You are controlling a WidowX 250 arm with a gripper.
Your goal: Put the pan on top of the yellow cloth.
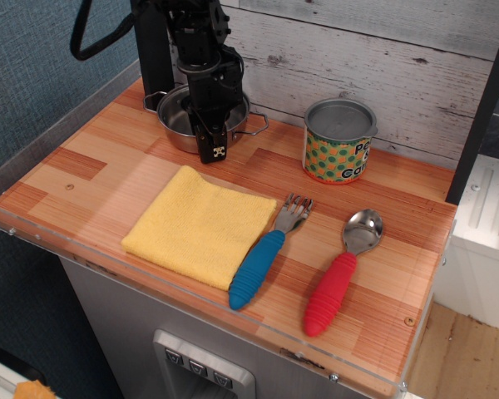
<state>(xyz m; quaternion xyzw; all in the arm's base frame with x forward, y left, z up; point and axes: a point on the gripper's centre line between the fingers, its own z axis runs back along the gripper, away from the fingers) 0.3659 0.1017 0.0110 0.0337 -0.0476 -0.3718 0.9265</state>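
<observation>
One pan (176, 118), one cloth (201, 224), one can (339, 141), one fork (264, 254) and one spoon (341, 272) sit on the wooden desk (91, 162), backed by a whitewashed plank wall. The pan stands at the back left, apart from the cloth. The gripper (213, 150) reaches down at the pan's front rim; its fingers seem closed on it, though I cannot tell for sure.

One raised front view looks down across the wooden counter (108, 166).
</observation>
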